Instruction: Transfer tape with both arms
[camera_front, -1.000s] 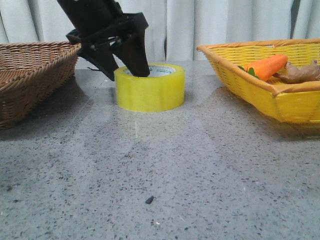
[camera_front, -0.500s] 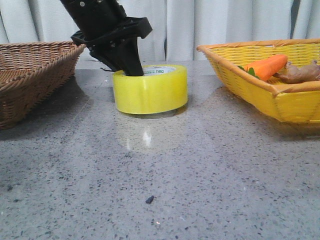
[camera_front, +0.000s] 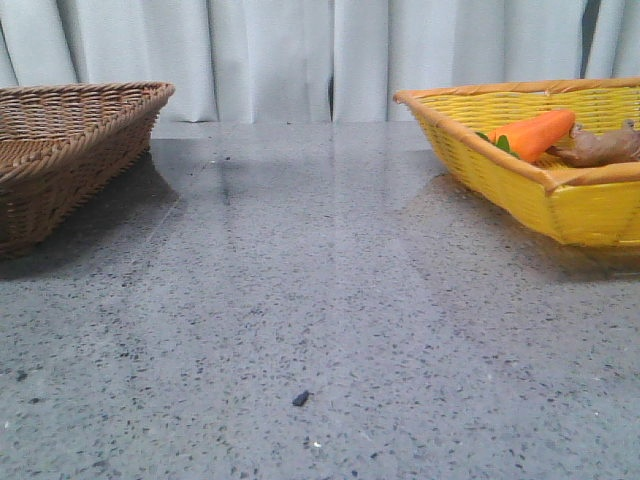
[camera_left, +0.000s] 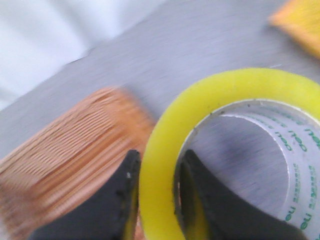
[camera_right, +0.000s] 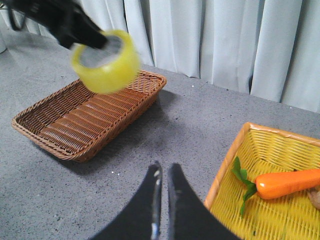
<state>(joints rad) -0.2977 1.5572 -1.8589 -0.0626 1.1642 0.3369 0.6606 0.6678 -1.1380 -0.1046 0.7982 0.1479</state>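
The tape is a bright yellow roll with a white core printed in green. My left gripper is shut on its wall, one finger outside and one inside the core. In the right wrist view the tape hangs in the air from the left gripper, high above the brown basket. Tape and left gripper are out of the front view. My right gripper is shut and empty, high above the grey table between the two baskets.
A brown wicker basket stands at the left. A yellow basket at the right holds an orange carrot and a piece of ginger. A small dark speck lies on the table near the front.
The left gripper closed on the tape and lifted it off the table, up and out of the front view. The table spot where it stood is now bare.
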